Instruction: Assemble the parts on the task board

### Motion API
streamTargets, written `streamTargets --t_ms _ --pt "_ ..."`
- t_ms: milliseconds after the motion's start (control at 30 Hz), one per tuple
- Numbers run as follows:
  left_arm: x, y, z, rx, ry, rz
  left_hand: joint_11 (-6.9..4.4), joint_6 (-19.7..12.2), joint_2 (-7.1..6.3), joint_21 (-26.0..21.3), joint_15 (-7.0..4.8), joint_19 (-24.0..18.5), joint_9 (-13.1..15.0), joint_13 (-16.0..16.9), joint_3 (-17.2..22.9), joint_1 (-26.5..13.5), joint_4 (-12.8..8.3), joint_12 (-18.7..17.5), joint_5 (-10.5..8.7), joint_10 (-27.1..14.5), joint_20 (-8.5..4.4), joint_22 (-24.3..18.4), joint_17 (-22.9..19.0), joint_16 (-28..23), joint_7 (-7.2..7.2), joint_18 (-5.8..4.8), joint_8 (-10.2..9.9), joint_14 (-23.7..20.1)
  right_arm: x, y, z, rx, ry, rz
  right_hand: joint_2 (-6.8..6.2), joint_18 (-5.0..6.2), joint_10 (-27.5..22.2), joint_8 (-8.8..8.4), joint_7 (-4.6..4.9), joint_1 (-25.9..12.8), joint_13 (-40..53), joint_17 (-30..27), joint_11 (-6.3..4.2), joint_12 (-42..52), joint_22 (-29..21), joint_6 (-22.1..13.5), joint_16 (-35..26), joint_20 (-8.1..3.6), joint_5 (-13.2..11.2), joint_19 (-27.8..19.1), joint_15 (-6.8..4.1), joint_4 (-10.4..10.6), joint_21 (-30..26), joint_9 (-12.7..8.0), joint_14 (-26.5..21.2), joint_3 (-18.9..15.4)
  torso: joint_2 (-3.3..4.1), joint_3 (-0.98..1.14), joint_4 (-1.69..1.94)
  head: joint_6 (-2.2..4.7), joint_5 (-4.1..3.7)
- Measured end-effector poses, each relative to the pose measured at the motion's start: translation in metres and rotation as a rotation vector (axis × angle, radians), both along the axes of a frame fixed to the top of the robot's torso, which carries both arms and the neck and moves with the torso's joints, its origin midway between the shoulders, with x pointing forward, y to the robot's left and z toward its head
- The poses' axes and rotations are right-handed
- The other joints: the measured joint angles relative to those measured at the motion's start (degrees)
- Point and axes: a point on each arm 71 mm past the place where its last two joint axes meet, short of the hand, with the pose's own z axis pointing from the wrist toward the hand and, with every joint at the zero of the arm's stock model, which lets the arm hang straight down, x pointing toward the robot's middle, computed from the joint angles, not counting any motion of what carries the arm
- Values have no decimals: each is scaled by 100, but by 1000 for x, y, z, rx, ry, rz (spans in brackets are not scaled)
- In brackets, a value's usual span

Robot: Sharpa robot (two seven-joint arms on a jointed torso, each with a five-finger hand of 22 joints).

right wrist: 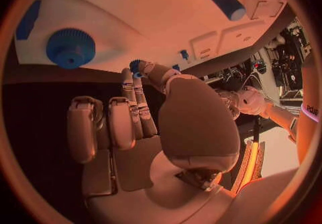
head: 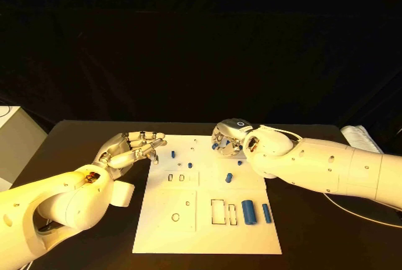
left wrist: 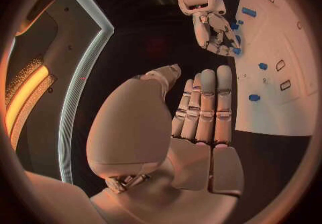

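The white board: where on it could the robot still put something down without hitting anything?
The white task board is bare along its near edge, below the cut-out slots and the two long blue cylinders. It is crowded at the far end, where small blue pegs stand and the right hand hovers.

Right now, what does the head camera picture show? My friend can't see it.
Two white robot arms reach over a white task board on a black table. The right hand is over the board's far edge with a small blue part at its fingers; the left hand hovers by the board's left edge. More blue parts lie on the board.
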Motion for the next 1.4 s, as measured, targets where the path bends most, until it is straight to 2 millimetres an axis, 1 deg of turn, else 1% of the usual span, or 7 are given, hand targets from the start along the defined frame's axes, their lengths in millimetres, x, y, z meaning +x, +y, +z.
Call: streamTargets --t_ms 67,433,800,900,1133,1233,1400 --pt "0 0 0 0 1 0 0 0 0 0 0 0 0 0 0 0 0 0 0 0 0 1 0 0 0 0 0 0 0 3 3 10 -25 2 0 0 38 12 -23 0 0 0 0 -1 0 23 0 0 -1 0 -18 -12 0 10 -18 12 3 -1 0 7 0" --pt "0 -1 0 1 3 -4 0 0 0 0 0 0 -1 0 0 0 0 0 0 0 0 1 0 0 0 0 0 0 9 25 8 19 -94 3 -1 0 39 12 -24 0 7 0 1 -1 -1 24 0 0 -1 0 -18 4 0 21 -19 29 18 -1 20 8 -7" --pt "-1 -7 1 -4 2 -18 0 0 0 0 0 1 -2 0 0 0 0 0 0 0 0 0 1 0 0 0 0 0 20 44 5 6 -109 -12 -1 1 51 11 -24 0 6 17 -11 -1 -1 23 0 0 -1 0 -18 4 0 30 -19 28 36 -16 51 7 -24" --pt "-1 -8 2 -4 1 -19 0 0 0 0 0 1 -2 0 0 0 0 0 0 0 0 -1 1 0 0 0 0 0 21 47 3 3 -110 -16 -1 1 59 11 -24 0 5 17 -19 -1 3 23 0 0 -2 0 -18 4 0 35 -18 28 47 -19 66 12 -35" --pt "-1 -8 5 -5 -5 -21 0 0 0 0 0 -20 7 0 15 0 -16 0 0 0 21 7 -14 0 0 0 0 0 26 49 2 -4 -111 -27 -1 2 59 7 -24 0 5 17 -19 -1 3 23 1 0 -2 0 -18 4 0 35 -18 28 71 -41 97 25 -54" --pt "-1 -8 6 -4 -7 -21 0 0 0 0 0 -20 7 0 15 0 -16 0 0 0 21 7 -14 0 0 0 0 0 27 49 2 -6 -111 -30 -1 2 59 32 -24 0 5 25 -19 -1 3 23 22 0 -2 0 -18 4 0 35 -18 28 77 -48 104 33 -61" --pt "0 -8 8 -4 -10 -22 0 0 0 26 -21 -20 6 0 15 0 -15 0 0 1 21 7 -14 0 0 0 0 -20 28 50 2 -10 -112 -33 -1 2 59 38 -24 0 4 25 -19 -1 2 23 22 0 -2 0 -18 4 0 38 -18 27 86 -51 110 42 -63"
